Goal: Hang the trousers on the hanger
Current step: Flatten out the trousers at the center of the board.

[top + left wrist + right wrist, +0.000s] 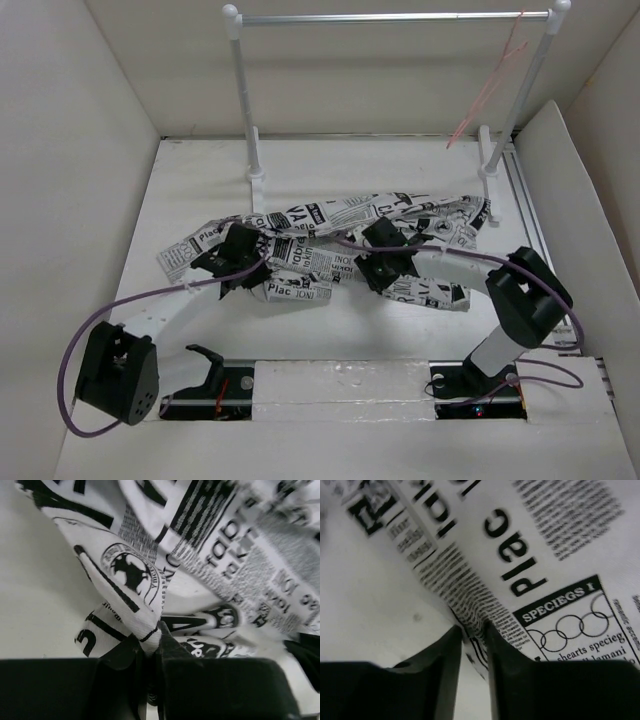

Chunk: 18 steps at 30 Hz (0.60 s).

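The trousers (320, 235), white with black newspaper print, lie crumpled across the middle of the table. My left gripper (240, 262) is shut on a fold of the trousers (150, 587) near their left end. My right gripper (385, 255) is shut on an edge of the trousers (530, 555) near their middle-right. The thin pink hanger (490, 85) hangs from the right end of the silver crossbar (390, 17), well behind both grippers.
The white-posted rack (245, 110) stands at the back of the table, feet just behind the trousers. White walls enclose the table on the left, back and right. A slanted white panel (575, 200) stands at the right.
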Motion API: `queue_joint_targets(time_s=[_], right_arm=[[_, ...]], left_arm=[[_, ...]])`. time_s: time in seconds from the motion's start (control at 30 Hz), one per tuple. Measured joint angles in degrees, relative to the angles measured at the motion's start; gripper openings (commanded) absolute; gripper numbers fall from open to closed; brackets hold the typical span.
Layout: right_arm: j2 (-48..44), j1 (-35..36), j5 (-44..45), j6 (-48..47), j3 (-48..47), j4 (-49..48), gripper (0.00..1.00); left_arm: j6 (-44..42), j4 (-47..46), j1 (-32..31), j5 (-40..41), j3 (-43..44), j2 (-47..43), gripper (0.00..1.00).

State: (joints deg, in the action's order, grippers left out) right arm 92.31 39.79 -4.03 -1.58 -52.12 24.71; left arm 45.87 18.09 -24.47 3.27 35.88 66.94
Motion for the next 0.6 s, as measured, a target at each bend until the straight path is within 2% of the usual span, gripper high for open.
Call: queue_joint_targets(time_s=[0.07, 0.1, 0.27, 0.43, 0.5, 0.57, 0.6], right_arm=[[0.3, 0.0, 2.1, 1.0, -0.4, -1.1, 0.04], [0.3, 0.0, 3.1, 1.7, -0.3, -1.2, 0.0], [-7.0, 0.5, 5.0, 4.2, 3.8, 0.5, 0.0], [-24.6, 2.1, 3.8, 6.5, 7.3, 8.8, 0.02], [-30.3, 2.6, 2.4, 7.7, 8.0, 11.9, 0.04], [-34.0, 3.4, 1.3, 9.1, 8.8, 14.8, 0.23], [-35.6, 3.9, 0.9, 9.6, 9.3, 16.5, 0.35]], left_arm=[[-1.0, 2.0, 1.3, -0.3, 2.6, -2.3, 0.0], [-1.5, 3.0, 2.4, -0.3, 4.0, -4.0, 0.0], [-5.2, 8.9, 11.1, 0.3, 11.6, -13.0, 0.0], [-6.8, 16.9, 15.3, 5.4, 18.6, -15.7, 0.0], [-6.8, 19.6, 15.2, 8.6, 19.6, -16.5, 0.09], [-6.4, 23.1, 15.2, 11.2, 20.0, -17.1, 0.38], [-6.1, 24.8, 15.2, 12.4, 20.2, -17.4, 0.61]])
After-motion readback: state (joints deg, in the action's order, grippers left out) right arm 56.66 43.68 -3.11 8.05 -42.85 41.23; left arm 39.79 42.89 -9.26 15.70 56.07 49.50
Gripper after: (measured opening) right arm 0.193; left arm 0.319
